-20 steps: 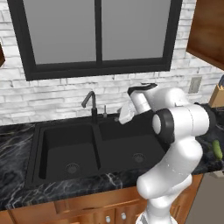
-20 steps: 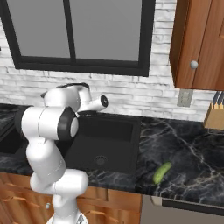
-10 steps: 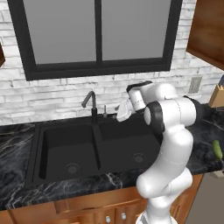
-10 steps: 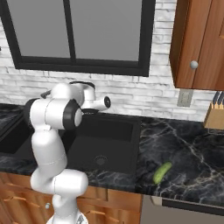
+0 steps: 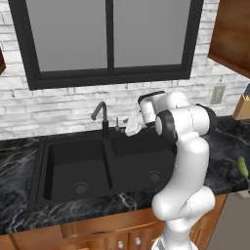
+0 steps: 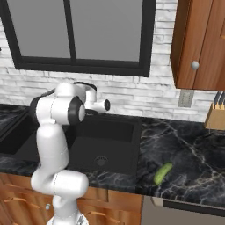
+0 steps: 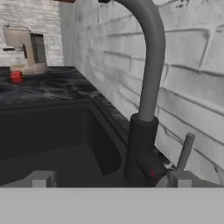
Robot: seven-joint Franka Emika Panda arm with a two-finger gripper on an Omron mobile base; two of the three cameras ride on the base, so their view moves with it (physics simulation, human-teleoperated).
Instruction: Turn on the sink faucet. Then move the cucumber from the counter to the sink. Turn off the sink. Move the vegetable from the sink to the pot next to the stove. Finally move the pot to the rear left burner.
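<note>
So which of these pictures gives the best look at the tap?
The hand view: the sink faucet stands close up, its base and thin lever clear. In the left base view it is small but whole; in the right base view the arm blocks it.

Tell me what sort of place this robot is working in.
A rendered home kitchen, it seems: a black double-basin sink with a gooseneck faucet set in a black marble counter over wooden cabinets, under a window in a white brick wall. A knife block and a cucumber sit on the counter.
</note>
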